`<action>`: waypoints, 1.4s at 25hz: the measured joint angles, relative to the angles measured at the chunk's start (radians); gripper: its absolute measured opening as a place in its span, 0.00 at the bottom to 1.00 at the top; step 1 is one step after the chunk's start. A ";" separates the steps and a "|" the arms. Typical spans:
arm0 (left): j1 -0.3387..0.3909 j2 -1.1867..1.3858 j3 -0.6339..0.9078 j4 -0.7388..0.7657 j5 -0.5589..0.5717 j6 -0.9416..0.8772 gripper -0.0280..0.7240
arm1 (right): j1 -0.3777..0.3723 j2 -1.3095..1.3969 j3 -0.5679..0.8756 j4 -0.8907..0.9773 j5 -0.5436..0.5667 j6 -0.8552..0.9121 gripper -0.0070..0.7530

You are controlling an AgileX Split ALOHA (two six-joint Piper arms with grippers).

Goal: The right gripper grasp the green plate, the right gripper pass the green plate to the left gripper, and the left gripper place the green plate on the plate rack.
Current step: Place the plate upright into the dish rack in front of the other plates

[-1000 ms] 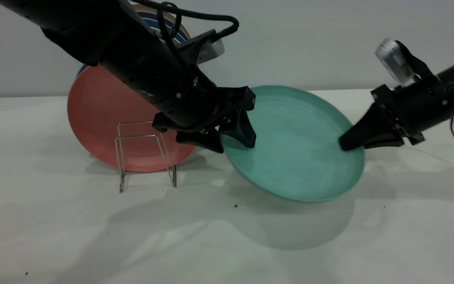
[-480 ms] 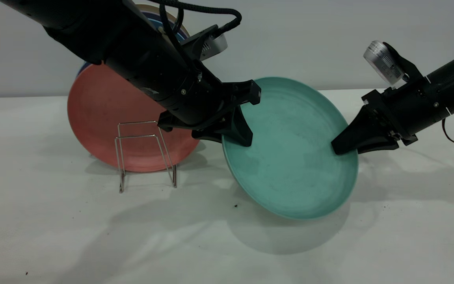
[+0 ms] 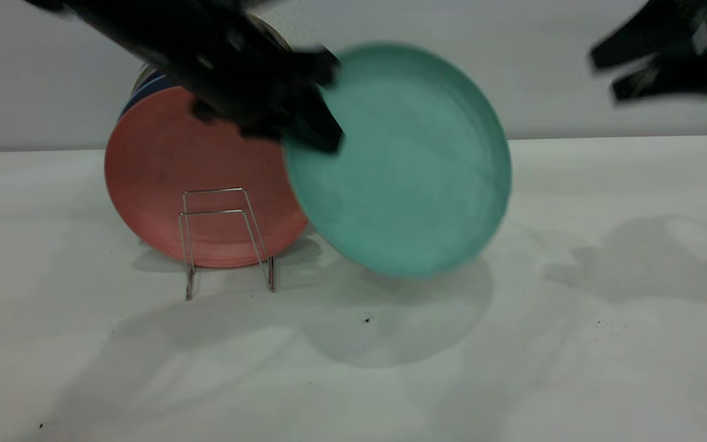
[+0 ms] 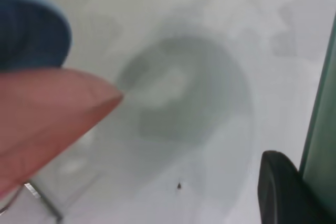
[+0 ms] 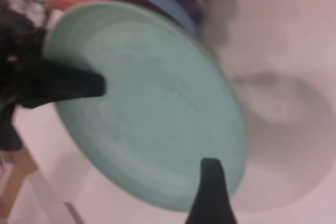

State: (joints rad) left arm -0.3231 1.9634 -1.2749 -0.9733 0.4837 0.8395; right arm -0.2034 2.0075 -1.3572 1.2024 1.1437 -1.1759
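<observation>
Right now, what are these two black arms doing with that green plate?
The left gripper holds the round teal-green plate by its rim, lifted off the white table and tilted nearly upright. The right gripper is open and clear of the plate, up at the right. The thin silver wire plate rack stands beside it, with a salmon-pink plate in it; the green plate is not in the rack yet.

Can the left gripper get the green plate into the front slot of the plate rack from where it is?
Probably yes. The left gripper holds the green plate in the air, just right of the plate rack. The front loops stand free before the pink plate, and the right gripper is away, upper right.
</observation>
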 joint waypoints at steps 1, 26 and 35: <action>0.027 -0.032 0.000 0.019 0.049 0.013 0.17 | -0.008 -0.039 0.000 -0.005 0.008 0.017 0.80; 0.359 -0.329 0.000 0.284 0.152 1.031 0.17 | 0.065 -1.004 0.661 -0.565 -0.028 0.450 0.53; 0.301 -0.244 0.000 0.215 0.088 1.129 0.17 | 0.065 -1.313 0.812 -0.820 -0.139 0.675 0.53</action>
State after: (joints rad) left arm -0.0221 1.7198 -1.2749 -0.7582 0.5718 1.9688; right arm -0.1384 0.6941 -0.5448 0.3819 1.0045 -0.5007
